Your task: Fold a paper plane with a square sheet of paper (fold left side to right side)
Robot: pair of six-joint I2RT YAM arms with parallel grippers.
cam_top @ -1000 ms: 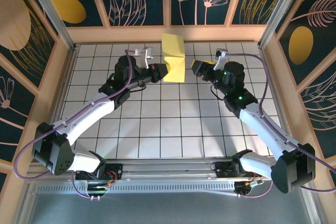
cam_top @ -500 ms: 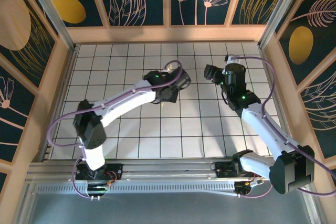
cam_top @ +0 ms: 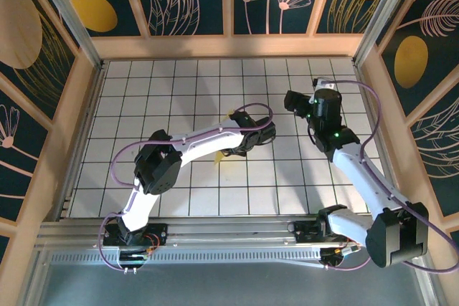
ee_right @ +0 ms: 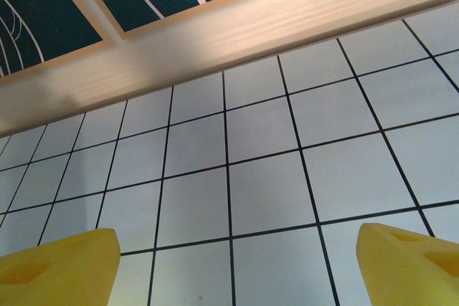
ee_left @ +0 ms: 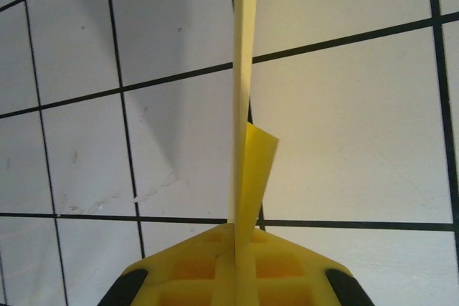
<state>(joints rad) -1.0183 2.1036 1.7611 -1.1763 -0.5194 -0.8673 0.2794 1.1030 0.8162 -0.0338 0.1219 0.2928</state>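
Left gripper (ee_left: 235,252), its yellow fingers (ee_left: 193,270) pressed together, pinches the yellow paper (ee_left: 242,91) edge-on above the gridded table (cam_top: 143,91). Seen from the left wrist, the paper stands as a thin strip running from 6 to 12 o'clock, with a small folded flap (ee_left: 257,170) leaning off its 3 o'clock side just past the fingertips and a soft shadow (ee_left: 165,127) falling on the tiles toward 9 o'clock. From above, the left arm (cam_top: 193,145) doubles back on itself and reaches to the middle of the table, a sliver of yellow showing at the 11 o'clock side of its wrist. The right gripper (ee_right: 229,269) has its two tips spread wide, bare tiles between them and a pale wooden rail (ee_right: 215,41) beyond at 12 o'clock; from above it sits at about 2 o'clock from the table's centre, apart from the paper.
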